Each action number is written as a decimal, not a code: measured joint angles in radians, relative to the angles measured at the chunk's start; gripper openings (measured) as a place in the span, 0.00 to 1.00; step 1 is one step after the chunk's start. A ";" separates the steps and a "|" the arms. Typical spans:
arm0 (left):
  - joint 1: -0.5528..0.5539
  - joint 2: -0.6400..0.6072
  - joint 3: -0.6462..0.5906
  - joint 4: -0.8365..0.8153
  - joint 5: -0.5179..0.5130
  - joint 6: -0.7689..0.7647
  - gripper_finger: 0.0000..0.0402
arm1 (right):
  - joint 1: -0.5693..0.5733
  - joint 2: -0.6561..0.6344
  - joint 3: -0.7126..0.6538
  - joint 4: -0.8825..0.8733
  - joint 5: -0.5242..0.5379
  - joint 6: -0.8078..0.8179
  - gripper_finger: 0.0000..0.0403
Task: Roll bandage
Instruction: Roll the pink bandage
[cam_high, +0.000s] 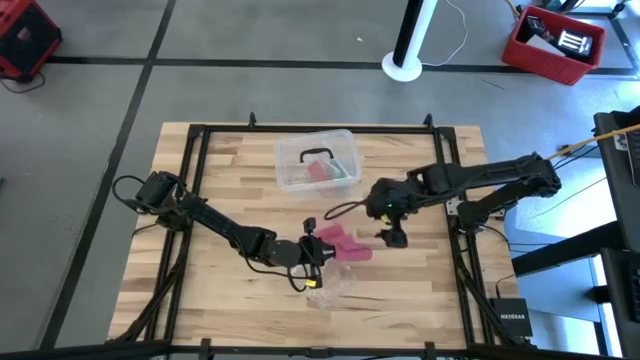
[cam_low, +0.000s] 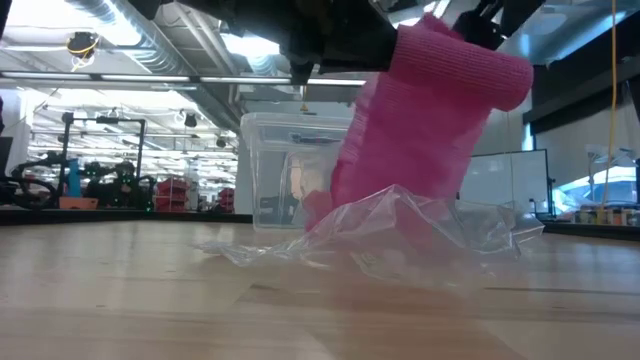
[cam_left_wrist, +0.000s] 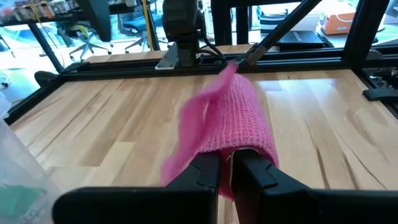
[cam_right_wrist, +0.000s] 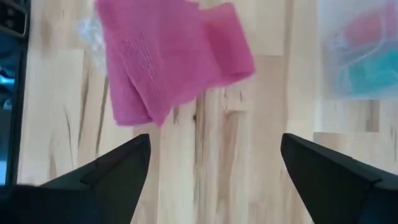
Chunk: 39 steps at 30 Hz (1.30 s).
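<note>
The pink bandage (cam_high: 342, 244) is a short folded bundle near the table's middle front. It also shows in the low view (cam_low: 430, 110), the left wrist view (cam_left_wrist: 233, 118) and the right wrist view (cam_right_wrist: 165, 59). My left gripper (cam_high: 318, 251) is shut on the bandage's left end. My right gripper (cam_high: 394, 237) is open and empty, just right of the bandage, with its fingers (cam_right_wrist: 106, 174) pointing down above bare wood. My left gripper (cam_left_wrist: 230, 160) pinches the bandage's near fold (cam_left_wrist: 239, 144) between its two fingers, which come about level from the table's left. Several layers drape over the fingertips. The bandage is raised off the table and sags at its lower end (cam_low: 345, 190), behind the plastic wrapper.
A crumpled clear plastic wrapper (cam_high: 335, 287) lies on the table just in front of the bandage, and shows in the low view (cam_low: 400, 235). A clear plastic box (cam_high: 317, 160) with pink and green contents stands toward the far edge. A black frame rail (cam_high: 300, 128) borders the table.
</note>
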 joint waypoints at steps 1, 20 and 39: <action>0.000 0.000 0.000 0.000 0.000 0.000 0.03 | 0.011 -0.003 0.000 0.008 0.002 0.006 0.90; 0.007 -0.023 0.016 -0.023 0.010 0.068 0.03 | 0.225 0.024 -0.116 0.223 0.309 -0.020 0.90; 0.161 -0.309 0.292 -0.452 0.236 0.059 0.03 | 0.277 -0.370 -0.137 0.081 0.567 0.058 0.90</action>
